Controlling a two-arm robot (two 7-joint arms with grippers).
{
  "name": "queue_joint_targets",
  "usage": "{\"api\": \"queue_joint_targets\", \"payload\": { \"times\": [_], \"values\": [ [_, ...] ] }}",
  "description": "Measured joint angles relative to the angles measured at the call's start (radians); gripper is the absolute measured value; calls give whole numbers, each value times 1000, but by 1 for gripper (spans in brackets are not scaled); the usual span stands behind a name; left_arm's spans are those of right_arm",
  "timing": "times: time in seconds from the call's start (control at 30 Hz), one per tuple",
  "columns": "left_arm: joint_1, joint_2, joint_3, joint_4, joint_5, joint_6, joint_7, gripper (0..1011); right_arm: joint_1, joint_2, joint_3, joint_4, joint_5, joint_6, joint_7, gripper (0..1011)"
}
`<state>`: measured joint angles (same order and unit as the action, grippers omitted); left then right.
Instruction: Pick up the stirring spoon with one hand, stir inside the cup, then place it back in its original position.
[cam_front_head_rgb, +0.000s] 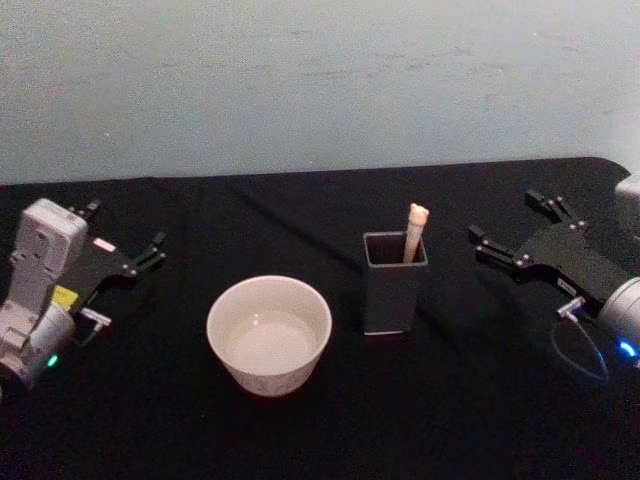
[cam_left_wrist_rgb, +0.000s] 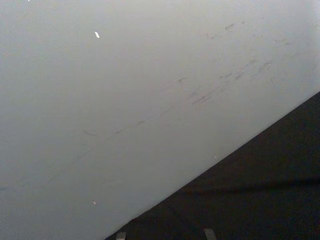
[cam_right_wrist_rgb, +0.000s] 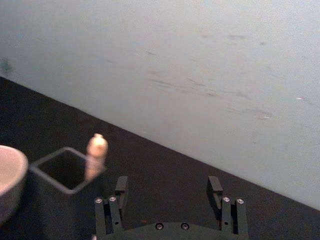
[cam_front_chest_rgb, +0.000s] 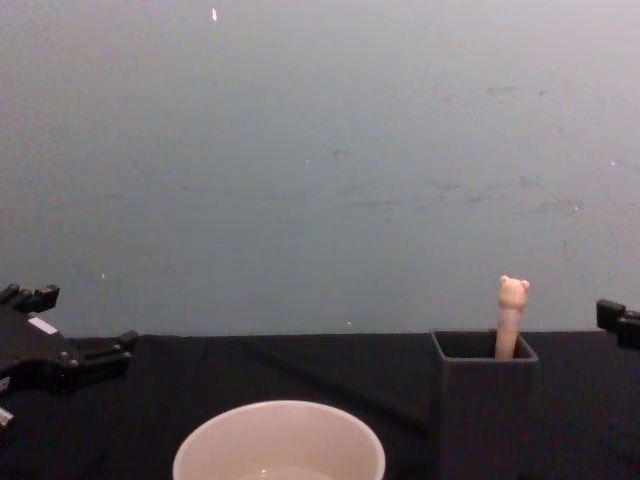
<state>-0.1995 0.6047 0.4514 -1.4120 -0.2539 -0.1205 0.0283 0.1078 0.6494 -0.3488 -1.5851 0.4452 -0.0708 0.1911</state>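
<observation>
Looks not yet begun. Shows the spoon (cam_front_head_rgb: 416, 228) upright inside the holder (cam_front_head_rgb: 392, 295), bear head above its rim, with the cup (cam_front_head_rgb: 269, 333) just left of the holder. Finds the right hand (cam_front_head_rgb: 505, 216) spread open, empty, right of the holder; left hand (cam_front_head_rgb: 128, 224) likewise, far left. Leaves picking up, stirring, returning.

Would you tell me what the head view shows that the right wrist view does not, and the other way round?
The head view adds the left end effector, open, at the left side of the table, plus the whole rim of the cup and the full body of the dark holder. The right wrist view adds a look from behind along the right end effector and its open fingers, toward the scuffed wall. Both share the stirring spoon standing in the holder, part of the cup, the right end effector and the black table.
</observation>
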Motion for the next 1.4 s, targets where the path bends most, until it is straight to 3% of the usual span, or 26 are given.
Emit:
{"api": "queue_joint_targets", "payload": {
  "times": [0.1, 0.27, 0.67, 1.1, 1.4],
  "values": [
    [0, 0, 0, 0, 0, 0, 0, 1001, -14, 6, 9, -25, 34, 8, 49, 1000],
    [0, 0, 0, 0, 0, 0, 0, 1001, -18, 1, 10, -42, 50, 17, 94, 1000],
    [0, 0, 0, 0, 0, 0, 0, 1002, 24, -55, -9, -26, 68, 83, 168, 1000],
    [0, 0, 0, 0, 0, 0, 0, 1001, 82, -125, -12, 34, 69, 158, 200, 1000],
    [0, 0, 0, 0, 0, 0, 0, 1001, 102, -158, -10, 60, 54, 181, 201, 1000]
  ]
}}
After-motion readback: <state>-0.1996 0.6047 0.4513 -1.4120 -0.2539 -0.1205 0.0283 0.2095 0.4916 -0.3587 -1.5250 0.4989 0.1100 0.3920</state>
